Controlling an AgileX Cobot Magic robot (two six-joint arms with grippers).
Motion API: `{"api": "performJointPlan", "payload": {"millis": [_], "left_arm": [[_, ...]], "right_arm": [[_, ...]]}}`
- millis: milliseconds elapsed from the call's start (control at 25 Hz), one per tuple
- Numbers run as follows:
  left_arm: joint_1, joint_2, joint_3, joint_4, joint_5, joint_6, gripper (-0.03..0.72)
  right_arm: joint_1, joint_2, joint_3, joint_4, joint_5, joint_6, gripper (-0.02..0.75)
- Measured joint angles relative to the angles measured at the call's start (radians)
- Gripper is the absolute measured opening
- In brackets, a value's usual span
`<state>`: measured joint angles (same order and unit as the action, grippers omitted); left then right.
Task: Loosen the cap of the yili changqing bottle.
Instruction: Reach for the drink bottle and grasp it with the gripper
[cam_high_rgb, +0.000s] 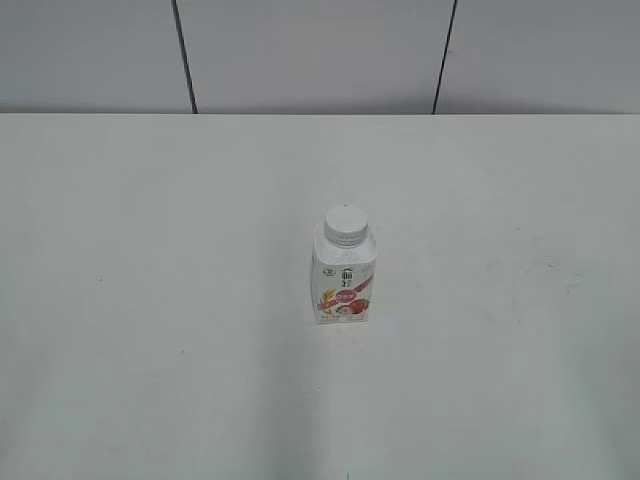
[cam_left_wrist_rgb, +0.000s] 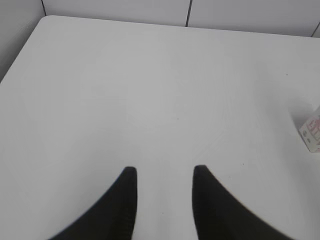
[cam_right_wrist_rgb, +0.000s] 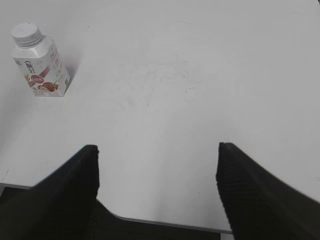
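A white table (cam_high_rgb: 150, 300) carries one upright yili changqing bottle (cam_high_rgb: 343, 280).

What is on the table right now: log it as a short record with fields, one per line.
bottle: upright near the middle of the table, label facing the exterior camera
cap: on the bottle's neck
left end effector: open, over bare table, holding nothing
right end effector: open wide, near the table edge, holding nothing
contact: neither end effector touches the bottle
bottle in wrist views: whole at upper left of the right view, only a corner at the right edge of the left view
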<state>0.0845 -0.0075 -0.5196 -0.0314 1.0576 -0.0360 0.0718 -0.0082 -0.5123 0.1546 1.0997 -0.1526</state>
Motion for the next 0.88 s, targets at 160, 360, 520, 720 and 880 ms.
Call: {"api": "performJointPlan", "payload": {"millis": [160, 360, 520, 720, 880], "left_arm": [[0.000, 0.000, 0.000, -0.020, 0.000, 0.000, 0.241], [0.000, 0.000, 0.000, -0.034, -0.001, 0.000, 0.259], [0.000, 0.000, 0.000, -0.032, -0.001, 0.000, 0.397], [0.000, 0.000, 0.000, -0.030, -0.001, 0.000, 0.507], [0.000, 0.000, -0.007, -0.029, -0.012, 0.000, 0.513]], "right_arm": [[0.000, 0.000, 0.000, 0.000, 0.000, 0.000, 0.575], [0.000, 0.000, 0.000, 0.000, 0.000, 0.000, 0.575], [0.000, 0.000, 0.000, 0.000, 0.000, 0.000, 0.575], [0.000, 0.000, 0.000, 0.000, 0.000, 0.000, 0.575], [0.000, 0.000, 0.000, 0.000, 0.000, 0.000, 0.575]]}}
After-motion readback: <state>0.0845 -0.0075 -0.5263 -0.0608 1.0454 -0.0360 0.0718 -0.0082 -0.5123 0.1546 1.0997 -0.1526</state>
